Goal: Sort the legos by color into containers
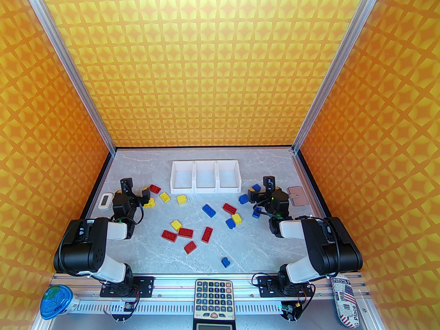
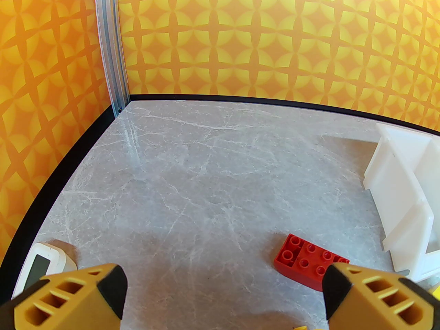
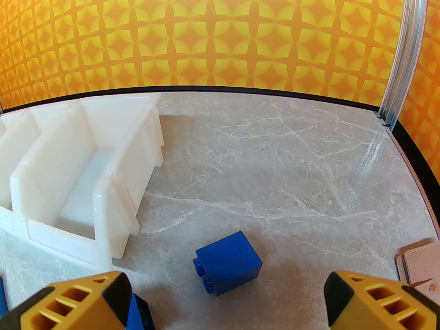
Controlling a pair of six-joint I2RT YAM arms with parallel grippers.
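Legos [image 1: 185, 232] lie scattered on the tabletop [image 1: 275, 253], none yet sorted. Left end effector [image 2: 223, 284], jaws wide and empty, hovers just behind a red brick [image 2: 311, 263]; right end effector [image 1: 261, 188], likewise spread, just behind a blue brick [image 3: 228, 261]. Between and beyond them, the three containers [image 1: 194, 175] stand empty.

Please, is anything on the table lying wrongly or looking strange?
One blue lego lies tipped on its side, studs pointing sideways, just ahead of the open right tool. Nothing looks spilled or broken.
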